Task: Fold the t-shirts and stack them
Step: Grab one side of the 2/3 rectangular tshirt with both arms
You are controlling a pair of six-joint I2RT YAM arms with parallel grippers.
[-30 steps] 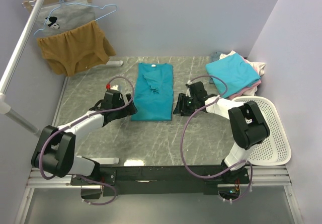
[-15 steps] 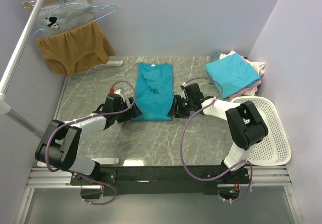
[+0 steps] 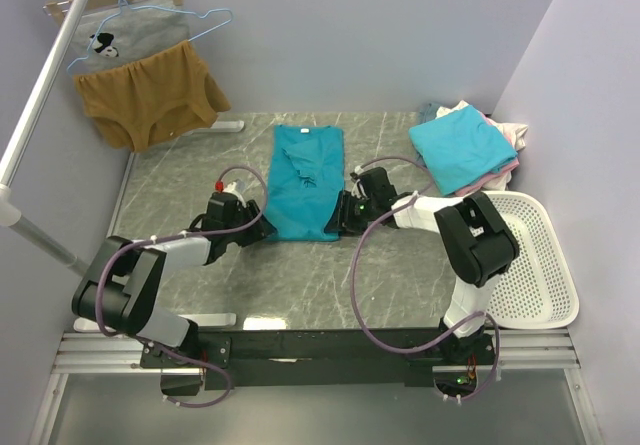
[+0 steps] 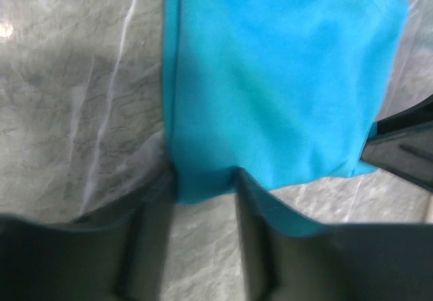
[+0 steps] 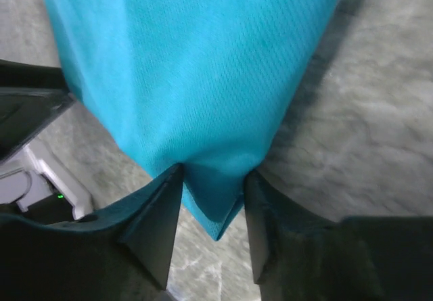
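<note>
Dead centre of the bench (image 3: 190, 180), top camera first: the teal t-shirt (image 3: 305, 180) lies flat as a long narrow strip. Its collar points at the far edge and its hem at the near edge, with the sleeves tucked in on top. Both arms are stretched out low. The left fingers (image 3: 262, 228) are at the hem's left corner and the right fingers (image 3: 341, 215) at its right corner. Over in the far right corner a turquoise t-shirt (image 3: 460, 147) tops a pile (image 3: 508, 170) with pink and white cloth peeking out at the edges. A white perforated basket (image 3: 545, 265) sits along the right edge, just beside that pile. Up by the far left corner, a mustard-brown garment (image 3: 150, 95) and a grey printed garment (image 3: 130, 35) hang from a rail (image 3: 40, 95).

Left wrist cam: the two dark fingers are apart, with the shirt's corner lying between them. The cloth looks flat on the marble-look bench top, not lifted or bunched. Dark bits of the other arm poke in at the right edge of the view, right against the opposite hem corner.

Right wrist cam: pretty much the same deal. The fingers are apart and the pointed corner of the teal cloth sits in the gap, its edges touching both inner faces. The fabric spreads away flat from there. The left arm's hardware shows at the left side with a tiny green light on.
</note>
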